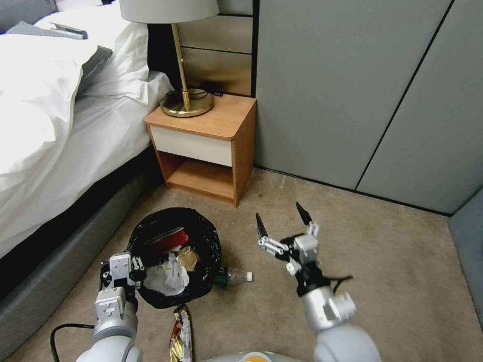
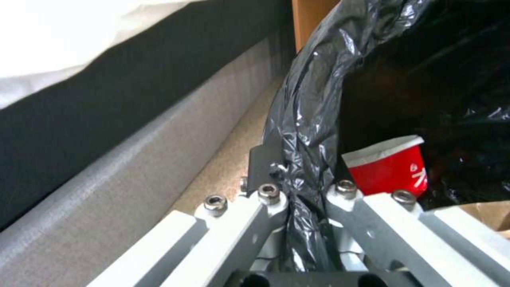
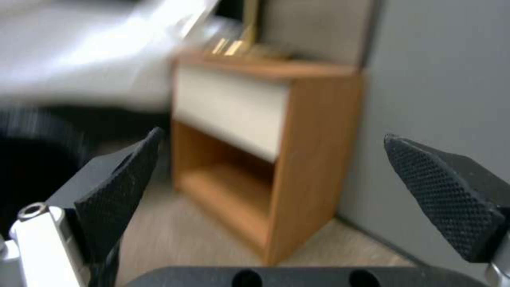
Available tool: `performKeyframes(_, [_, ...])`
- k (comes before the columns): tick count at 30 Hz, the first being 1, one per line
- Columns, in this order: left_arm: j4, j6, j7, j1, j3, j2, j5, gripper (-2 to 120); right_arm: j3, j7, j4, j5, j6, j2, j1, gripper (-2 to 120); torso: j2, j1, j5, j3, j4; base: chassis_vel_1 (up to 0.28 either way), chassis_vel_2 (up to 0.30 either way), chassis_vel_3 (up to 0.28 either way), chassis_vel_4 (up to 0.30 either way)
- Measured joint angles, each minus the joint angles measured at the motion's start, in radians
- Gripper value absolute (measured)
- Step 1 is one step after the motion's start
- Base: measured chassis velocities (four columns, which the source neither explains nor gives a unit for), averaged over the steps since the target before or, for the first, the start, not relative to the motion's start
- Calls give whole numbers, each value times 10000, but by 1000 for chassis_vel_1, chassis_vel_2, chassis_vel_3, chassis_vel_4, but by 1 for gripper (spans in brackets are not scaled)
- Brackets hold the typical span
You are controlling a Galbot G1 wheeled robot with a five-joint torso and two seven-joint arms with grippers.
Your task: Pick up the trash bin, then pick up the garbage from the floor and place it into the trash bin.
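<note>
Nearest the robot, on the floor, a long shiny wrapper lies with its long axis running away from the robot, its far end just touching the near side of the trash bin. The left gripper sits at the bin's left rim, and in the left wrist view its fingers are closed down on the folded black bag liner at that rim, so the bin is in its hold. Inside the bin lie a red paper cup, a white crumpled tissue and tan crumpled paper. Just right of the bin, a small clear bottle lies on the carpet, its long axis crosswise and its white cap pointing right. The right gripper hangs above the floor, right of and slightly beyond the bottle, fingers spread wide and holding nothing. By my reading the free right arm is nearer the bottle, which lies down and to the left of its fingers. Farther off stand the nightstand with a brass lamp and the bed.
</note>
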Motion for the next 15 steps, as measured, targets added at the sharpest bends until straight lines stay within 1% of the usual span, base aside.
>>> performKeyframes(1, [-46, 0, 0, 13, -12, 6, -6, 1, -138, -446, -439, 9, -441, -328, 514, 100, 0, 0, 1, 0, -3, 0, 0, 0, 0])
performKeyframes(2, [-78, 0, 0, 27, -20, 10, -8, 1, -328, -630, -857, 14, -713, -606, 949, 100, 0, 1, 0, 0, -2, 0, 0, 0, 0])
performKeyframes(3, [-78, 0, 0, 27, -20, 10, -8, 1, -328, -630, -857, 14, -713, -606, 949, 100, 0, 1, 0, 0, -2, 0, 0, 0, 0])
performKeyframes(5, [-107, 0, 0, 58, -35, 0, -9, 1, -823, -798, -1655, 39, -871, -1141, 1767, 100, 0, 0, 1, 1, -1, 0, 0, 0, 0])
performKeyframes(7, [-115, 0, 0, 68, -35, -12, -8, 1, -965, -922, -1889, 10, -894, -1291, 1995, 100, 0, 1, 0, 1, 0, 0, 0, 0, 0])
performKeyframes(8, [-144, 0, -1, 93, -35, -36, -3, 1, -1288, -1281, -2411, -124, -830, -1540, 2457, 100, 0, 1, -2, 1, -3, 0, 0, 0, 0])
performKeyframes(9, [-159, 0, -1, 99, -30, -46, 2, 1, -1491, -1666, -2834, -297, -705, -1635, 2756, 100, 0, 0, -1, 2, -3, 0, 0, 0, 0])
performKeyframes(11, [-179, 0, -1, 97, -2, -52, 15, 1, -1650, -2579, -3772, -836, -287, -1516, 3233, 100, 0, 1, 2, 1, -3, 0, 0, 0, 0])
performKeyframes(12, [-179, 0, -1, 97, -2, -52, 15, 1, -1650, -2579, -3772, -836, -287, -1516, 3233, 100, 0, 1, 2, 1, -3, 0, 0, 0, 0])
performKeyframes(15, [-190, 0, 0, 119, 59, -73, 72, 1, -1880, -4075, -5286, -1947, 548, -1123, 3849, 100, 0, 1, 2, 2, -1, 0, 0, 0, 0])
